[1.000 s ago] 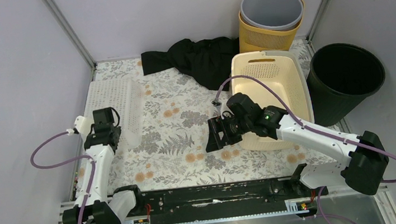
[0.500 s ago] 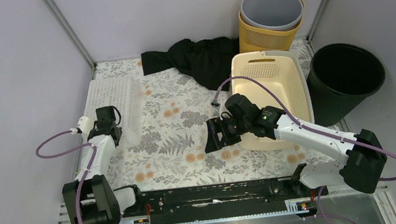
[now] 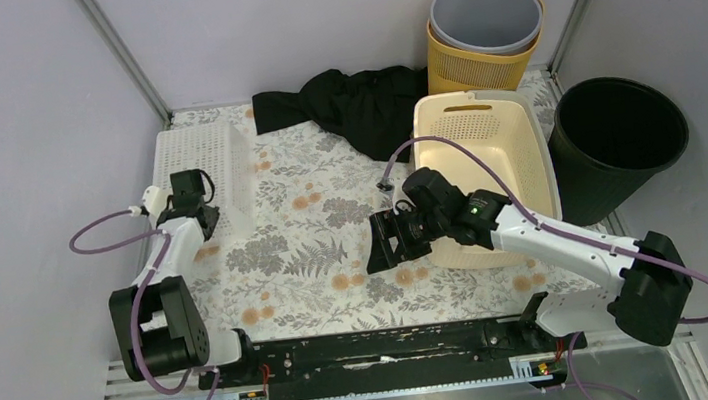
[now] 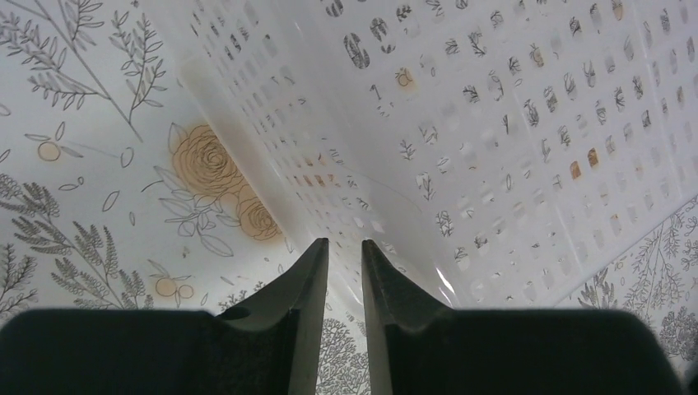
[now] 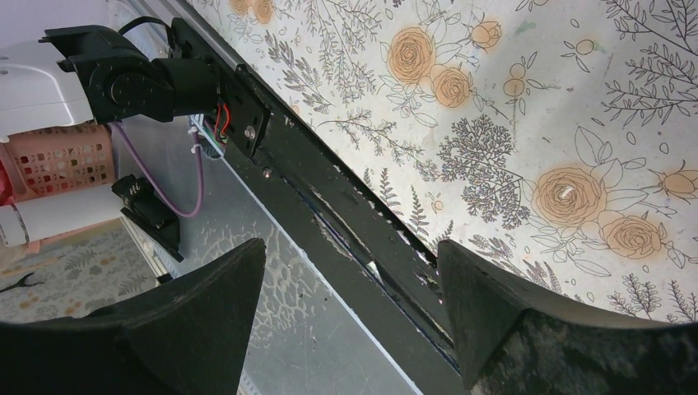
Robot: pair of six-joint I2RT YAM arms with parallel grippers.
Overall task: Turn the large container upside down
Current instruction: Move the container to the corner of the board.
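The large container, a white perforated basket (image 3: 210, 166), rests tipped on the floral cloth at the left. In the left wrist view its translucent wall (image 4: 510, 123) fills the upper right. My left gripper (image 3: 198, 206) is at the basket's near left edge. Its jaws (image 4: 345, 243) stand almost together, shut on the basket's thin rim. My right gripper (image 3: 380, 242) hangs open over the middle of the table, left of the cream basket (image 3: 513, 131). Nothing is between its fingers (image 5: 351, 245).
A black cloth (image 3: 349, 105) lies at the back. A grey bin sits nested in a yellow basket (image 3: 484, 54) at the back right. A black bucket (image 3: 619, 134) stands at the right. The black base rail (image 5: 346, 214) runs along the near edge.
My left arm has swung back, and the white basket has tipped farther toward the back with it. The right arm has stayed still.
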